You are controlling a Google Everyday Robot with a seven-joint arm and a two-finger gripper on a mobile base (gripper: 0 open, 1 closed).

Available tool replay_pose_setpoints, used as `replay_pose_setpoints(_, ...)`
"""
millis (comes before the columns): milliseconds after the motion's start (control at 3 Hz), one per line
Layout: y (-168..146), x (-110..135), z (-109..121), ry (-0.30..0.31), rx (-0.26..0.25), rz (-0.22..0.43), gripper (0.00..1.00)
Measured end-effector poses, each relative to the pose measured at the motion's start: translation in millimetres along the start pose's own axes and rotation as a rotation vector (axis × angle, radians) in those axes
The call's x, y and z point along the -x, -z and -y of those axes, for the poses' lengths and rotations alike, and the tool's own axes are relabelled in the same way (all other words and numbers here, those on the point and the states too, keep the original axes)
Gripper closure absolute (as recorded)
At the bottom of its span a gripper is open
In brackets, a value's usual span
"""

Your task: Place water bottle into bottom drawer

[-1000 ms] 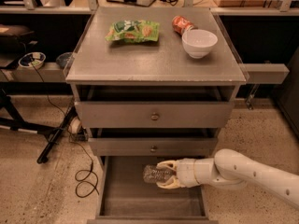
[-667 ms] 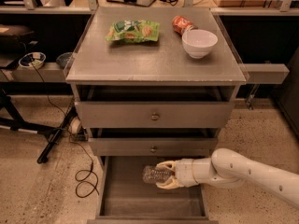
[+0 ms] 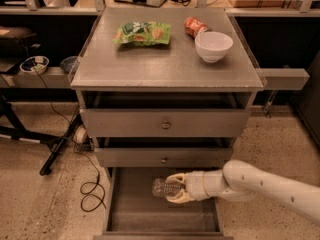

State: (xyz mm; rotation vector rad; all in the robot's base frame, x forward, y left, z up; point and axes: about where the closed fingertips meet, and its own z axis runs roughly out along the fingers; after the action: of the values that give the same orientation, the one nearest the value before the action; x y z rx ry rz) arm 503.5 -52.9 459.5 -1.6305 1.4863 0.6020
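The water bottle [image 3: 164, 187] is a small clear ribbed bottle lying on its side in my gripper [image 3: 175, 188], above the floor of the bottom drawer [image 3: 135, 214]. The drawer is pulled open and shows a flat grey floor. My white arm reaches in from the right, and the gripper's pale fingers [image 3: 176, 178] close around the bottle's right end. The bottle's cap and label are hidden by the fingers.
On the cabinet top [image 3: 150, 64] lie a green snack bag [image 3: 142, 33], a red can [image 3: 194, 26] and a white bowl [image 3: 213, 45]. Two upper drawers with round knobs [image 3: 165, 125] are slightly open. A black cable [image 3: 90, 191] and a stand leg [image 3: 57, 146] lie on the floor at left.
My arm and the bottle have shifted slightly to the left over the open bottom drawer. Nothing else has moved.
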Motion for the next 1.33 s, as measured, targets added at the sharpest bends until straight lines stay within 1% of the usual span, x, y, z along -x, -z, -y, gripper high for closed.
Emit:
replay_pose_setpoints(333, -7, -9, -5, -0.004, -0.041, 0.013, 1.00)
replay_pose_setpoints(667, -24, -35, -12, -0.043, -0.033, 0.033, 1.00)
replay_pose_setpoints(1000, -40, -65, -24, -0.089, -0.034, 0.022, 1.00)
replay_pose_setpoints(1333, -59, -107, -38, -0.162, -0.036, -0.012, 1.00)
